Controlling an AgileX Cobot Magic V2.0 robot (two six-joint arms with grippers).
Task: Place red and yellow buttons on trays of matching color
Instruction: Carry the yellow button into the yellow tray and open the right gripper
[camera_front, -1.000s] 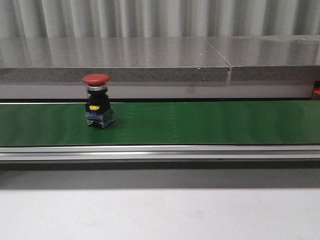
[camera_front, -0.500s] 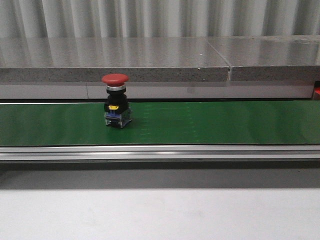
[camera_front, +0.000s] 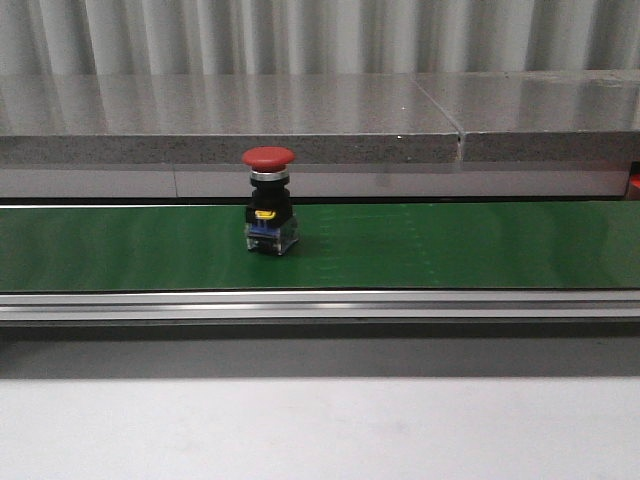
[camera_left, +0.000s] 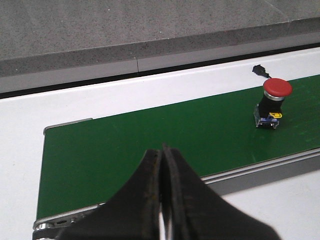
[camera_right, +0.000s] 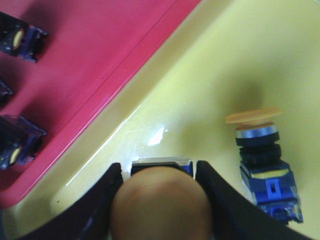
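A red button (camera_front: 270, 200) stands upright on the green belt (camera_front: 450, 245), left of centre; the left wrist view shows the same red button (camera_left: 272, 102) far off to one side of my left gripper (camera_left: 162, 150). That gripper is shut and empty, over the belt's near edge. My right gripper (camera_right: 160, 167) is shut on a yellow button (camera_right: 162, 205) over the floor of the yellow tray (camera_right: 240, 60). Another yellow button (camera_right: 260, 150) lies on its side in that tray just beside it. The red tray (camera_right: 90, 45) adjoins the yellow one.
Dark blue button bodies (camera_right: 20, 35) (camera_right: 17, 142) rest in the red tray, their caps out of sight. A grey stone ledge (camera_front: 300, 120) runs behind the belt. A metal rail (camera_front: 320, 303) edges the belt's front, with white table (camera_front: 320, 430) before it.
The red button has travelled to the right along the belt, from far left toward the centre. Neither arm appears in the front view.
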